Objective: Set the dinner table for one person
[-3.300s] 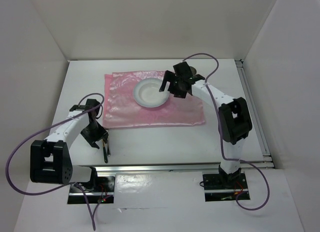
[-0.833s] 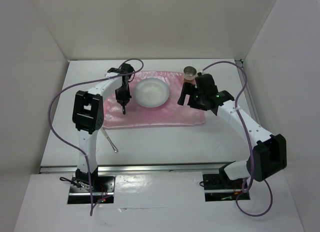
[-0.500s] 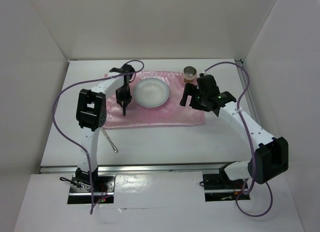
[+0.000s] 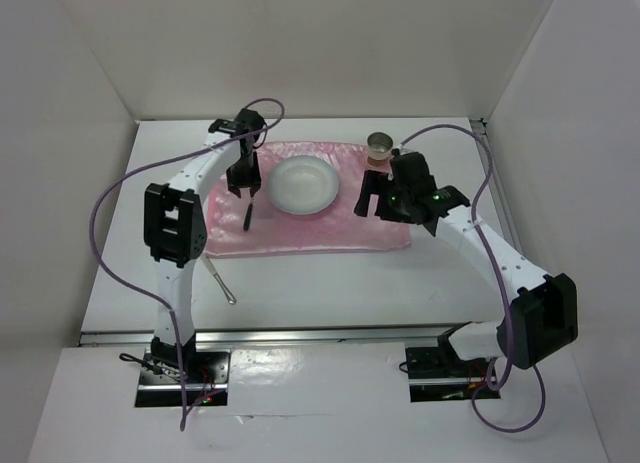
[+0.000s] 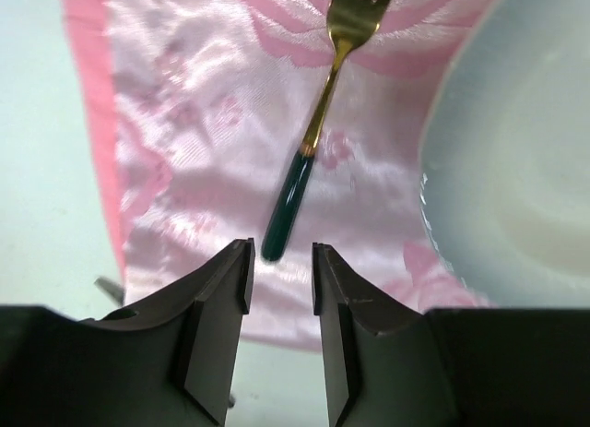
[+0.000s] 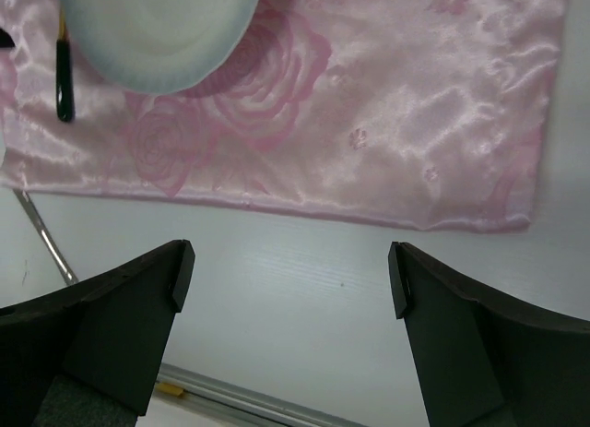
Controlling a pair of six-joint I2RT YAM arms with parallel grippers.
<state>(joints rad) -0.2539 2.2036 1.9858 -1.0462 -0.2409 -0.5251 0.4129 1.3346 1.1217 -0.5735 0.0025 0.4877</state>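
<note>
From above, the white surface (image 4: 330, 283) fills the middle of the frame, with a pink mat (image 4: 300, 233) on its far half. A white plate (image 4: 302, 183) sits on the mat, and a small cup (image 4: 381, 142) stands at the mat's upper right corner. The left gripper (image 4: 245, 188) hangs over the mat just left of the plate, above a fork (image 4: 248, 215). The right gripper (image 4: 372, 201) hovers over the mat right of the plate. A slim metal utensil (image 4: 220, 280) lies on the bare surface at lower left. In the left wrist view, the left gripper (image 5: 281, 261) has its fingers a narrow gap apart with nothing between them. The fork (image 5: 309, 141), gold with a dark handle, lies flat on the mat (image 5: 184, 123) just beyond the fingertips. The plate (image 5: 516, 169) is at the right, and bare surface (image 5: 37, 169) runs down the left edge. In the right wrist view, the right gripper (image 6: 290, 289) is spread wide and empty over bare surface (image 6: 304, 261) just below the mat (image 6: 415, 104). The plate (image 6: 157, 21) and fork (image 6: 63, 77) are at upper left, and the utensil (image 6: 41, 233) is at the left edge.
</note>
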